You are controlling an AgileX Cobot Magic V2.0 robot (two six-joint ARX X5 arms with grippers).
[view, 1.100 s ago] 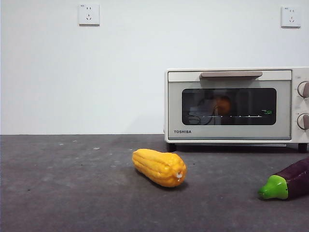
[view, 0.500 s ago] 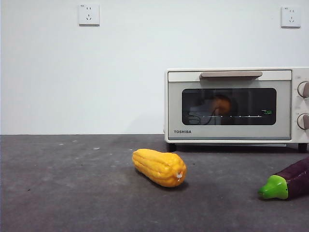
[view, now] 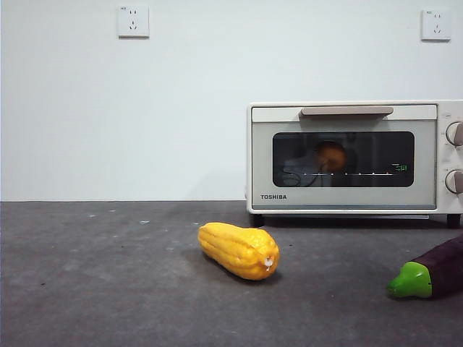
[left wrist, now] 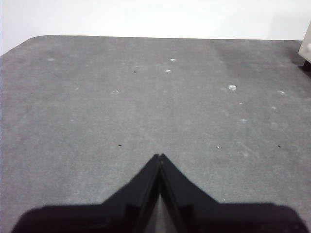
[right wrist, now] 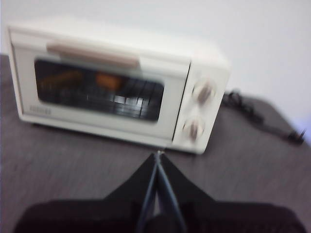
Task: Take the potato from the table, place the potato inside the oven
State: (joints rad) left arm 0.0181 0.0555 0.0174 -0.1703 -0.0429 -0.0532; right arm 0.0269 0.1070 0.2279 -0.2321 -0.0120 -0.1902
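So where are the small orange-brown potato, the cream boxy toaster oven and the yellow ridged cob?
small orange-brown potato (view: 332,155), front view, its rounded body behind the door glass.
cream boxy toaster oven (view: 347,111), front view, tan bar handle.
yellow ridged cob (view: 237,249), front view, its middle.

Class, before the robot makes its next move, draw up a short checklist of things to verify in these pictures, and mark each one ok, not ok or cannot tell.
1. Potato off the table and inside the oven: ok; an orange-brown lump shows behind the dark door glass.
2. Oven door closed: ok; it sits flush in the front view.
3. Left gripper empty: ok; jaws shut on nothing, over bare table.
4. Right gripper empty: ok; jaws shut, clear in front of the oven.
5. Yellow cob and eggplant undisturbed on the table: ok.
6. Potato resting steadily on the rack: cannot tell; glass is dark and the right wrist view blurred.
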